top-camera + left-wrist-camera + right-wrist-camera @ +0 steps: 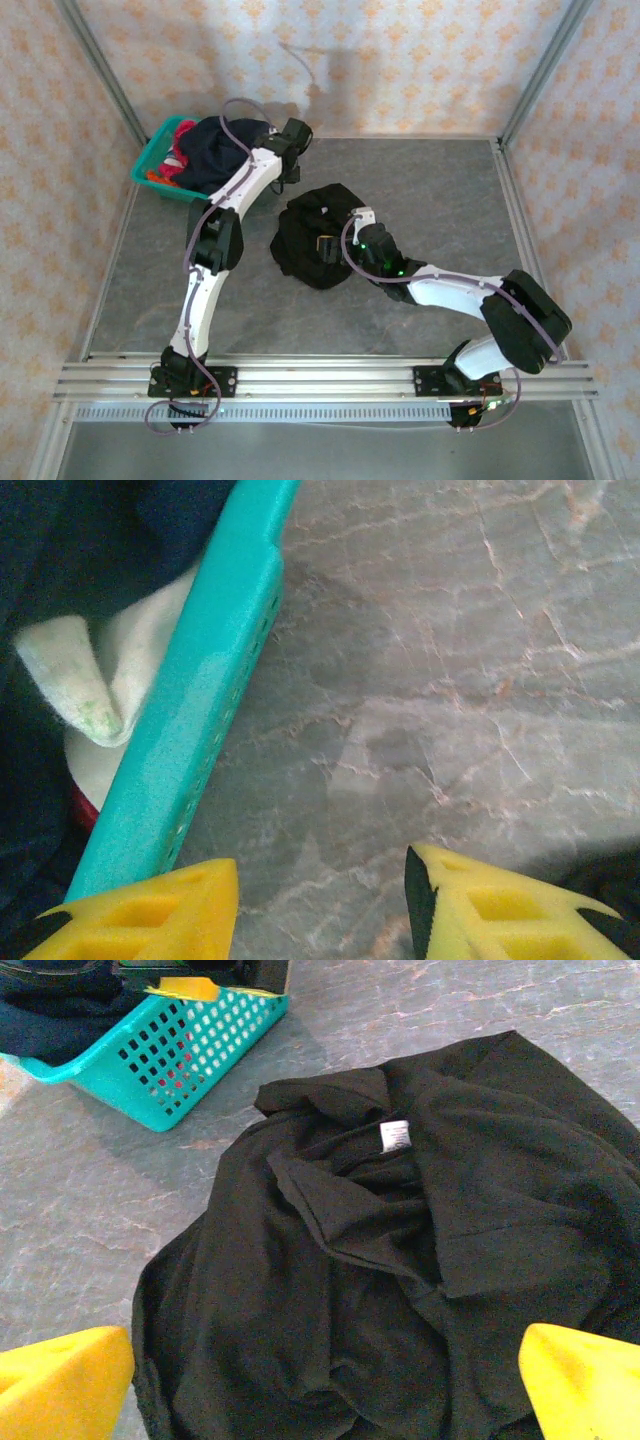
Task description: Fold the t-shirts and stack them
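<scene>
Both arms point(195, 300) are white with black joints, looping mauve cables point(345, 240) and yellow fingers point(490, 910).

Top external: high above the near edge, looking down across the whole grey marbled surface point(440, 190).
Left wrist: very close, pointing down at the rim of the teal plastic basket point(200, 710).
Right wrist: low and near, facing the crumpled black t-shirt point(300, 1340); shares the basket beyond.

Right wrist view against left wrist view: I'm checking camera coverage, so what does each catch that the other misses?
Right wrist view: a crumpled black t-shirt with a white tag, below the open right claw. Left wrist view: a white cloth just inside the teal basket. Both: that basket, dark navy cloth in it, and the marbled table.
</scene>
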{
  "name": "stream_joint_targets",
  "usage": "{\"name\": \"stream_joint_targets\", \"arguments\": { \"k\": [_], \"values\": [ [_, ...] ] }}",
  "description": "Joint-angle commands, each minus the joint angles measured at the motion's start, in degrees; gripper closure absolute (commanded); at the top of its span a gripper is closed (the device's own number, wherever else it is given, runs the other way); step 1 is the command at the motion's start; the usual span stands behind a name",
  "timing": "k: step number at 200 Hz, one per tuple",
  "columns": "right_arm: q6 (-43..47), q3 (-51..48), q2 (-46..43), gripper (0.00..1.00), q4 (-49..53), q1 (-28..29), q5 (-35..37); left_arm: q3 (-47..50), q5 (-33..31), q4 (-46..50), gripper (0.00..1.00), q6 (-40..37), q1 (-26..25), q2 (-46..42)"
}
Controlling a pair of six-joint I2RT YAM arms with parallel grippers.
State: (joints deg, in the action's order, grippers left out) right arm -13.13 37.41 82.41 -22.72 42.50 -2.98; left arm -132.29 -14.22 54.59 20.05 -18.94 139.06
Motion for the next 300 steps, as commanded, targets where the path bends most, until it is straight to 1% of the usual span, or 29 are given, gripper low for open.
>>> {"name": "stream_joint_targets", "arguments": {
  "k": [1,34,61,73,84,95,120,134,159,170,187,192,197,206,217,223,227,232,242,251,279,300],
  "values": [
    [-2.6,1.6,-1.1,0.01,2.8,-0.9,3.5,-4.7,-4.0,2.5,0.51,0.7,3.6,3.8],
    [-5.4,6.1,-1.1,0.01,13.4,-3.1,3.3,-7.0,-2.6,1.5,0.51,1.4,6.6,4.7],
    [-4.7,7.4,-0.7,0.01,15.1,-4.4,2.0,-12.8,0.4,4.1,0.51,2.2,7.8,6.1],
    [-2.9,10.1,0.8,0.01,18.3,-4.4,3.2,-12.7,1.6,4.6,0.49,2.5,7.5,4.4],
    [-1.2,13.2,2.6,0.01,21.1,-4.4,4.1,-10.1,1.8,3.8,0.46,3.1,7.0,1.0],
    [0.8,16.4,5.0,0.01,23.2,-4.3,4.8,-4.8,1.2,1.4,0.43,3.6,6.3,-4.5],
    [5.6,25.2,12.0,0.01,27.6,-3.7,5.4,16.1,-0.5,-7.8,0.35,5.4,4.5,-21.1],
    [8.4,30.5,16.9,0.00,29.3,-3.2,5.1,27.9,-1.2,-12.1,0.34,7.1,3.5,-31.0],
    [11.5,39.8,25.5,0.02,33.8,-1.7,4.7,47.8,-3.2,-16.4,0.27,10.2,2.1,-46.3],
    [12.0,42.8,28.6,0.05,35.2,-1.1,4.8,56.3,-3.7,-17.2,0.24,14.1,1.8,-52.9],
    [11.3,46.0,32.5,0.12,36.2,-1.1,3.5,67.8,-2.8,-18.5,0.19,17.5,1.4,-61.2],
    [11.0,46.8,33.5,0.17,36.6,-1.0,3.4,70.6,-1.6,-19.1,0.17,17.6,1.3,-63.3],
    [10.8,47.7,34.4,0.24,37.3,-1.0,3.4,72.8,-0.4,-19.5,0.16,17.8,1.2,-64.8],
    [10.5,49.0,35.6,0.41,38.5,-1.1,3.4,75.9,0.7,-19.3,0.13,17.9,1.0,-66.5],
    [10.1,49.9,35.9,0.70,39.9,-1.4,3.5,78.6,1.9,-18.8,0.11,18.2,0.8,-67.5],
    [9.8,49.9,35.3,0.82,39.9,-1.5,3.8,79.7,2.4,-18.8,0.09,18.5,0.6,-67.8],
    [9.6,49.5,34.6,0.91,39.8,-1.5,4.1,80.6,2.8,-19.0,0.08,18.9,0.3,-68.0],
    [9.4,49.0,33.4,1.00,39.4,-1.6,4.5,81.4,3.2,-19.3,0.07,19.4,-0.1,-68.2],
    [9.0,47.4,30.6,1.00,38.3,-1.8,5.2,83.0,3.7,-20.6,0.02,20.6,-1.3,-68.5],
    [8.6,45.1,27.3,1.00,36.5,-2.2,5.6,84.1,3.8,-22.0,0.00,22.0,-2.6,-68.3],
    [5.2,37.3,15.5,1.00,29.9,-5.2,5.2,86.0,5.1,-28.2,0.00,26.7,-5.9,-66.5],
    [3.2,33.7,7.7,1.00,29.0,-9.0,6.1,85.5,5.6,-31.7,0.00,29.1,-8.2,-63.6]
  ]
}}
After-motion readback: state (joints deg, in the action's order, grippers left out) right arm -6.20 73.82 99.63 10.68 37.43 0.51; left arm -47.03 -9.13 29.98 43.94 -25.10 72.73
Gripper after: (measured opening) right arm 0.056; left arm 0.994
